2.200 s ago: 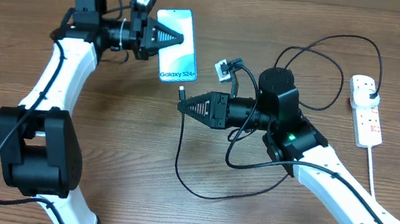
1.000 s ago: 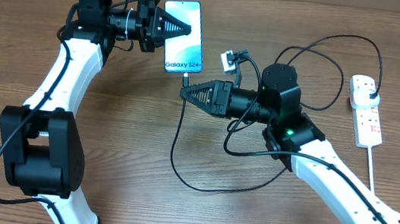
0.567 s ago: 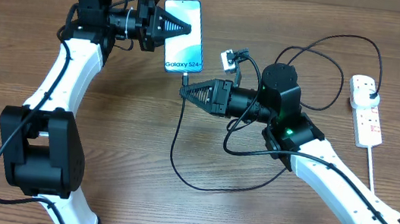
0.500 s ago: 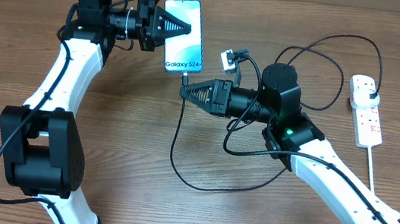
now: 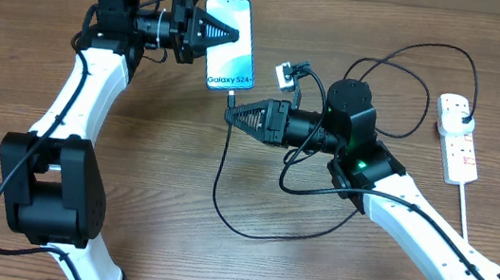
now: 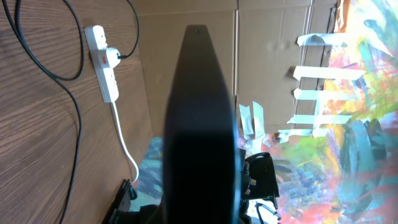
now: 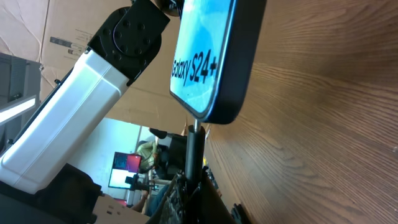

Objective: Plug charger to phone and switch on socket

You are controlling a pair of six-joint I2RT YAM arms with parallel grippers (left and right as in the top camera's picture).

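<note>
My left gripper [image 5: 228, 34] is shut on the phone [image 5: 230, 59], holding it above the table with its blue "Galaxy S24+" screen up; in the left wrist view the phone's dark edge [image 6: 200, 118] fills the middle. My right gripper [image 5: 237, 115] is shut on the charger's connector end [image 5: 232, 102], whose tip meets the phone's bottom edge. In the right wrist view the connector [image 7: 193, 149] stands right at the phone's port [image 7: 211, 56]. The black charger cable [image 5: 223, 204] loops over the table to the black plug in the white socket [image 5: 458, 137] at the far right.
The socket's thick white cord [image 5: 467, 210] runs toward the front right. Black cable loops [image 5: 411, 74] lie behind the right arm. The socket also shows in the left wrist view [image 6: 104, 62]. Cardboard boxes stand beyond the table.
Over the last two seconds the left gripper carried the phone right and the right gripper brought the connector up to its bottom edge. Nothing has moved in the last second.
</note>
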